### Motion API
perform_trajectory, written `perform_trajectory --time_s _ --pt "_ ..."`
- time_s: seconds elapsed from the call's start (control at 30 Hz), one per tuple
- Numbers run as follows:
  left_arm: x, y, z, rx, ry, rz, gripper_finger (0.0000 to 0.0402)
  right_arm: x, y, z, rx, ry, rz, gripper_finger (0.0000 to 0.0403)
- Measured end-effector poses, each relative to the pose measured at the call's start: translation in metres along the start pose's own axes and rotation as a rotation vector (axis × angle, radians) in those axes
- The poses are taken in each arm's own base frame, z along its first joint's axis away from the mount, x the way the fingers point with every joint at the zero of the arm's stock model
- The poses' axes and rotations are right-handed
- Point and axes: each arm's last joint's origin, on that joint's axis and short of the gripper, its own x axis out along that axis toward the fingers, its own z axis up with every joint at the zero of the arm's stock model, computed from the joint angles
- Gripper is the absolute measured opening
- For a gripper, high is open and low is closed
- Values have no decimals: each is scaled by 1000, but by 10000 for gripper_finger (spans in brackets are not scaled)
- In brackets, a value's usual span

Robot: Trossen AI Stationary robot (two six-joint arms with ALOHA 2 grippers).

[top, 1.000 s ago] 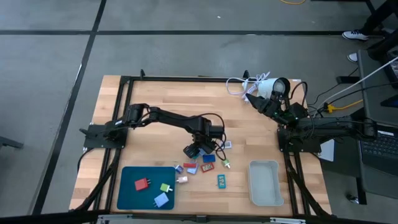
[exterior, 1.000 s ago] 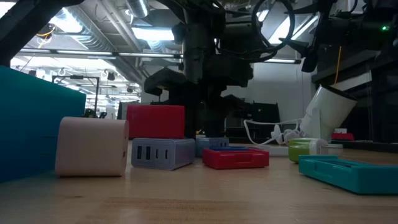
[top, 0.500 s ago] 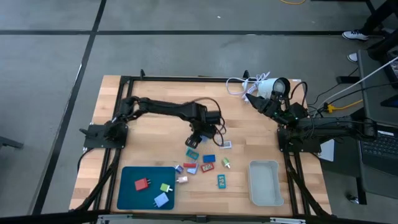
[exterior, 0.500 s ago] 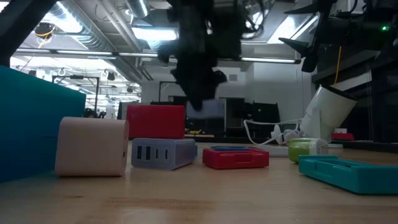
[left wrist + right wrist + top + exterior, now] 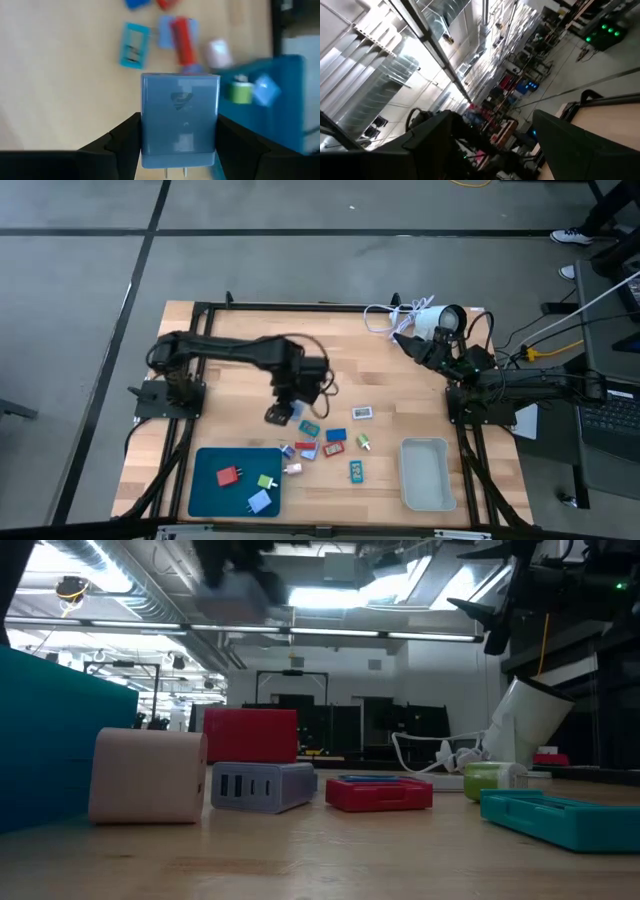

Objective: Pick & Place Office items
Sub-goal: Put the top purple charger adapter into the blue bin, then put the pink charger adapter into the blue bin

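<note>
My left gripper (image 5: 283, 412) hangs over the table's middle left, shut on a blue-grey plug charger (image 5: 179, 117). The other office items lie flat in a cluster: a teal piece (image 5: 309, 427), a blue one (image 5: 336, 436), a white one (image 5: 361, 412), red ones (image 5: 333, 448), a green one (image 5: 363, 443) and a pink one (image 5: 294, 468). A red piece (image 5: 229, 476), a green one and a blue one lie in the blue tray (image 5: 205, 490). My right gripper (image 5: 403, 340) waits open at the far right, beside the white lamp (image 5: 440, 320). My left gripper pinches the plug charger between its two fingers (image 5: 125, 142), one on each of its two opposite side faces (image 5: 147, 125). The fingers come from above, pointing down. The charger is lifted clear of the table, its two prongs (image 5: 166, 173) toward the wrist.
A white bin (image 5: 424, 498) stands at the near right. The lamp's cord (image 5: 385, 315) coils at the far edge. In the low view a pink block (image 5: 150, 775), a red block (image 5: 250, 735) and a grey USB charger (image 5: 262, 785) stand close to the camera.
My left gripper has risen from the cluster of pieces and swung toward the table's left edge, carrying the blue-grey charger lifted clear. In the low view it has climbed to the picture's top. The other pieces have stayed in place.
</note>
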Motion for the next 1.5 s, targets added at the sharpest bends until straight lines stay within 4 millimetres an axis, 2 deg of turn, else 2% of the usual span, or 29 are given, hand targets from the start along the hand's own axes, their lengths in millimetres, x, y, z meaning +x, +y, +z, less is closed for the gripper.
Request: perform_trajectory --time_s 0.17,0.33,0.5,0.7,0.87,1.13,1.27,1.37,1.43,1.5 --pt "13 -43 -8 -72 56 -57 206 0 1 -1 16 44 29 284" --pt "40 -84 -15 -140 132 -95 206 0 2 -2 16 84 56 284" --pt "69 -108 -17 -252 107 -99 206 0 2 -3 22 118 77 284" --pt "116 -128 -22 -387 -14 -81 206 0 2 -4 58 134 74 284" --pt "143 -140 -38 -498 -19 -28 206 0 2 -4 59 135 72 284" --pt "148 -154 -47 -536 -95 91 206 0 -1 -6 66 156 50 284" --pt "148 -150 -54 -661 -116 217 209 -1 -1 -7 75 171 57 284" --pt "147 -145 -60 -741 -95 289 264 -1 0 -7 99 182 62 284" --pt "147 -145 -60 -741 -95 291 304 -1 0 -7 118 198 69 284" --pt "145 -146 -60 -731 -95 285 327 -1 0 -7 119 199 70 284"
